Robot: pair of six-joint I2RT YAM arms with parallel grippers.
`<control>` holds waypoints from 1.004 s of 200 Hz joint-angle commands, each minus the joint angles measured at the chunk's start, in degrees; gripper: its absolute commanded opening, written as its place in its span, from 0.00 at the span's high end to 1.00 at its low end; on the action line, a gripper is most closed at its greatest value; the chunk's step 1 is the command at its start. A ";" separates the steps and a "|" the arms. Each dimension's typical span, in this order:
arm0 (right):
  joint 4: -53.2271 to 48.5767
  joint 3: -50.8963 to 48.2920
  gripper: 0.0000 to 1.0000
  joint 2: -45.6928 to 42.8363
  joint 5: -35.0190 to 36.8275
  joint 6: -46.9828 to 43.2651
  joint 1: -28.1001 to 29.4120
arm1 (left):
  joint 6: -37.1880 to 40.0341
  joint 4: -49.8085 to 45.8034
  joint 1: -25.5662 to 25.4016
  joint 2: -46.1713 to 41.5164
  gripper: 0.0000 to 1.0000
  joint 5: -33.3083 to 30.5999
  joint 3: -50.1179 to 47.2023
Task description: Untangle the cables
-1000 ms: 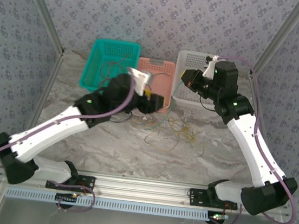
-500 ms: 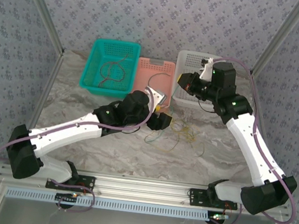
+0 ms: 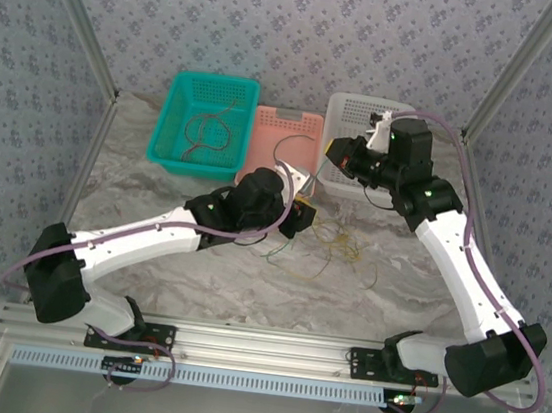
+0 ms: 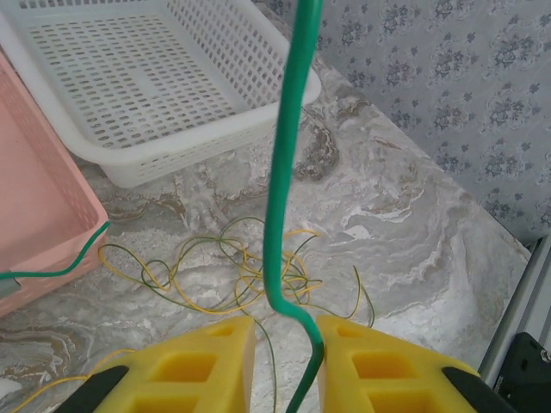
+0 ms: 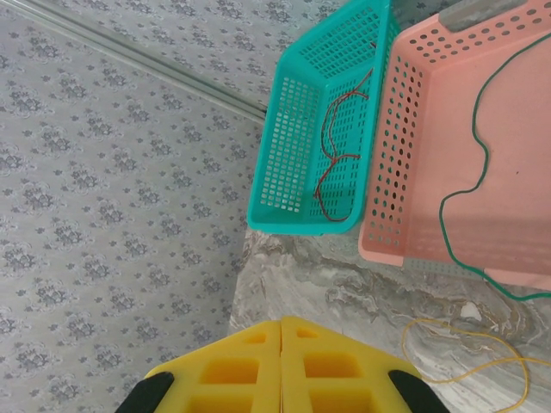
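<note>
Wire first: the thin green wire rises straight up between the yellow fingers of the left gripper. It leans on one inner face with a sliver of gap on the other side, so the jaws stand narrowly parted around it and I see no firm pinch. It looks stretched upward, probably so that this one strand lifts clear of the loose knot of yellow and green wires lying just beyond those fingertips on the grey-veined marble tabletop. Further ahead of the fingers sits the white perforated plastic basket, and off to their left the pink perforated plastic basket. Over at the right gripper the fingers are pressed tight together. Ahead of its tips a green strand curls in the pink basket, and a thin red wire lies in the teal perforated plastic basket alongside it. That reads to me as sorting by colour. Now the unknowns: the green wire runs off the top of the left wrist view and drops out of sight between the fingers, so both ends are lost. I cannot tell whether the right gripper nips anything that thin, nor whether the strand at the pink basket's edge is the same wire. From above, the knot's crossings are too fine to trace.
</note>
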 commanded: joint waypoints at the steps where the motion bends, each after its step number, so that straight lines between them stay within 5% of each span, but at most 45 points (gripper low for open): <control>1: 1.67 -0.98 1.00 -1.65 -1.15 1.25 0.30 | -0.61 1.94 0.44 0.21 0.84 1.69 2.52; 15: 1.67 -1.34 1.00 -1.83 -0.99 1.25 0.24 | -0.59 1.78 0.51 0.25 1.00 2.20 2.78; 68: -1.47 -0.54 1.00 -2.75 2.56 -2.38 -0.18 | -2.40 -0.43 2.11 -1.85 1.00 5.26 3.00; 94: -5.69 -0.22 0.68 -6.21 10.27 -5.29 -0.33 | -2.79 -5.61 5.72 -2.34 1.00 8.88 5.40; 115: -8.83 -1.44 0.56 -11.70 19.16 -7.97 -0.18 | -1.94 -11.29 10.15 -1.32 1.00 11.24 8.53; 163: -8.49 -6.02 0.50 -19.48 23.52 -11.17 0.72 | 4.14 -20.95 21.81 9.98 1.00 15.48 23.05; 201: -4.67 -7.27 0.48 -18.23 16.90 -15.49 0.95 | 8.36 -24.59 26.04 24.44 1.00 14.73 37.29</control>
